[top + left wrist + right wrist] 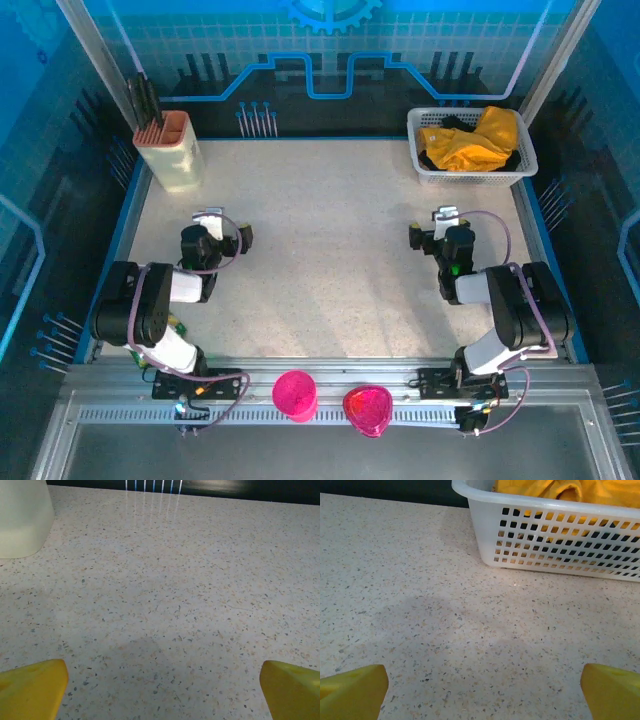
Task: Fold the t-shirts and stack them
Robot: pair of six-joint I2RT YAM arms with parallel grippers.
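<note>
One white basket (470, 177) around crumpled t-shirts (465, 148)

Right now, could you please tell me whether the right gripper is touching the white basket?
Apart. In the right wrist view, a stretch of bare table lies between the right gripper and the basket; the top view shows the same gap.

My left arm (148, 300) and my right arm (515, 305) are both black and white with thin purple cables (507, 240) looping on them, and my 4 fingers (30, 687) are bright yellow.
</note>
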